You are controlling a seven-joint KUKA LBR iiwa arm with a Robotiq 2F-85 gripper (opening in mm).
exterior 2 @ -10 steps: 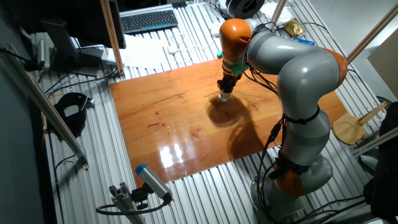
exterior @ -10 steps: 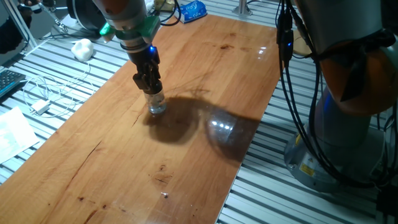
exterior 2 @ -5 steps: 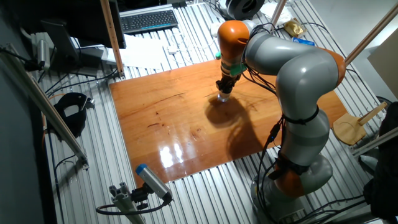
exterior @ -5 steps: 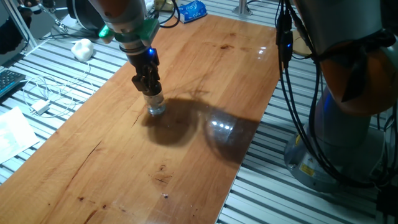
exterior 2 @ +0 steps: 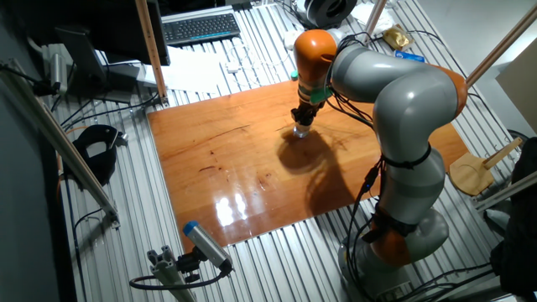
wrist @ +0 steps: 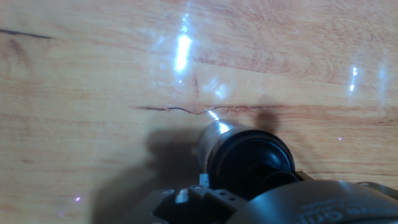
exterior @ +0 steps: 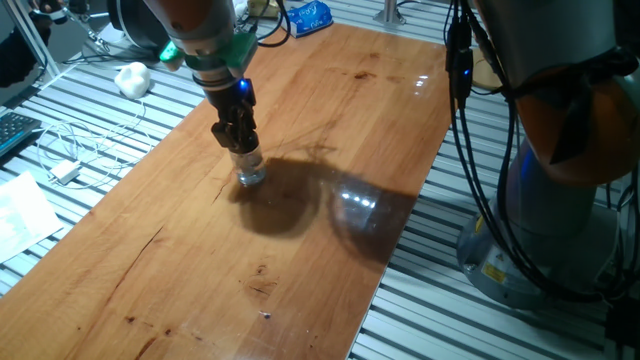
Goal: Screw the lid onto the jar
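The clear glass jar (exterior: 250, 170) stands upright on the wooden table (exterior: 330, 120), left of its middle. My gripper (exterior: 241, 140) points straight down onto the jar's top and is shut on the black lid, which sits on the jar's neck and is mostly hidden between the fingers. In the other fixed view the gripper (exterior 2: 303, 118) stands over the jar (exterior 2: 300, 130) near the table's far edge. In the hand view the round black lid (wrist: 252, 160) fills the lower middle, with the jar's glass (wrist: 214, 132) glinting beside it.
The arm's grey base (exterior: 560, 200) and hanging cables (exterior: 470, 120) stand off the table's right side. A white cable and adapter (exterior: 65, 170) lie on the slatted bench to the left. A blue packet (exterior: 310, 15) lies beyond the table's far end.
The hand has held still over the jar. The jar has stayed in place.
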